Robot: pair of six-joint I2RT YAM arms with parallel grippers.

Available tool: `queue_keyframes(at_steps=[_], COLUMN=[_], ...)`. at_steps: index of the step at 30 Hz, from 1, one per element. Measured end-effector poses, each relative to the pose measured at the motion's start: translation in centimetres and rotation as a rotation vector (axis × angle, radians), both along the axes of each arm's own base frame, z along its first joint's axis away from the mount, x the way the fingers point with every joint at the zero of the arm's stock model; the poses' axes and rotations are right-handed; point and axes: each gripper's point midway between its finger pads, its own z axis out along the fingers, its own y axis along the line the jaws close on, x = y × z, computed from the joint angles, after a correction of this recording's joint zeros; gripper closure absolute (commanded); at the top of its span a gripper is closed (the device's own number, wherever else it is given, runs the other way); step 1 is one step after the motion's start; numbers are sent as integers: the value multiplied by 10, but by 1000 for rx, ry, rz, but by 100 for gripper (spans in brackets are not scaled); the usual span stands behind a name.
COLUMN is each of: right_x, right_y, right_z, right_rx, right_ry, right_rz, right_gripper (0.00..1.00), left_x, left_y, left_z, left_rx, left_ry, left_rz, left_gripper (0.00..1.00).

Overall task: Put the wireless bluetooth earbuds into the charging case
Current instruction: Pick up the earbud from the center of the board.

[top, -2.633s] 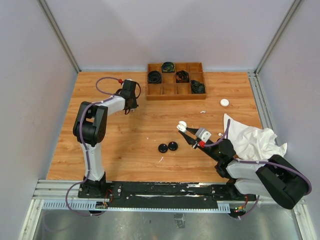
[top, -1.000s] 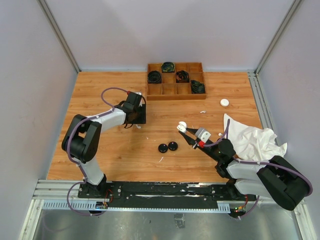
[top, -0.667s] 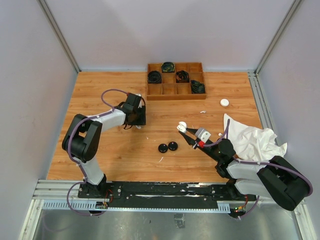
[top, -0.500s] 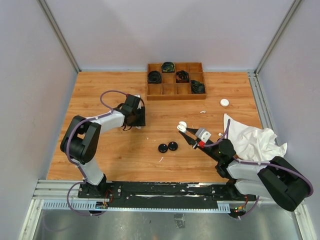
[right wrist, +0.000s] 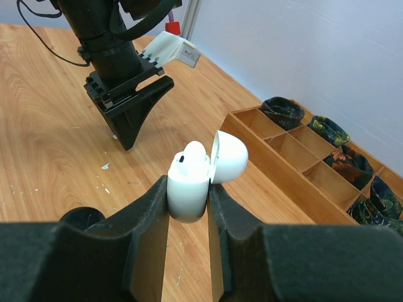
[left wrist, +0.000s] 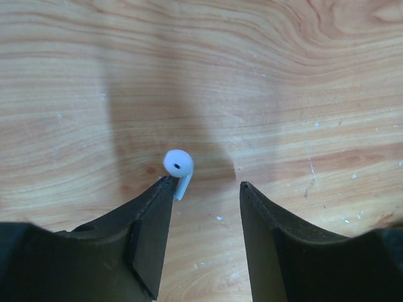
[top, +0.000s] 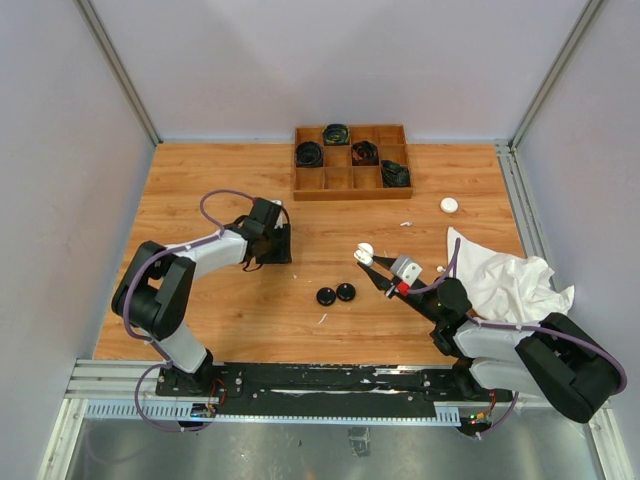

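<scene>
Pickup stage, by the look of things: white earbud [left wrist: 178, 165] lying on the bare wood table [left wrist: 302, 75], touching the inner tip of one finger of the left gripper [left wrist: 205, 184] and not yet pinched. Stands open there, jaws parted, with the earbud hard against one side of the gap rather than centred. Reaches out and down from the left base, forearm stretched toward mid-table, fingers pointed at the boards, well short of the tray [top: 350, 196] at the far edge.

Across the table, right gripper [right wrist: 189, 186] clamped on the white case [right wrist: 187, 198], lid [right wrist: 230, 157] flipped back. Holds it clear of the wood, mouth up and turned toward the other arm. Shows a rounded white shape in one socket, probably an earbud already seated, though hard to say for sure.

Next, most likely: shift a touch sideways to centre the earbud between the pads, close gently on so small and slippery a piece, and lift. Then carry it across to the waiting case and line the stem up with the free socket. Risks flicking the earbud away if closed off-centre.

Black pucks [top: 346, 292] side by side near the table's middle, apart from both grippers.
</scene>
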Motion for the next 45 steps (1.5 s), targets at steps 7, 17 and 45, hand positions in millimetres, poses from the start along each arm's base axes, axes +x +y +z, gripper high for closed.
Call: queue_keyframes(at_steps=[7, 17, 45], right_x=[0, -1, -1], right_y=[0, 0, 1], right_z=[0, 0, -2], right_rx=[0, -1, -7], right_ry=[0, 0, 6], right_rz=[0, 4, 11], right_gripper=[80, 80, 80], left_x=[-14, 0, 19], left_y=[-9, 10, 8], left_z=[0, 23, -3], left_rx=[19, 115, 201], left_ry=[26, -31, 35], left_rz=[-25, 43, 40], left_gripper=[48, 54, 67])
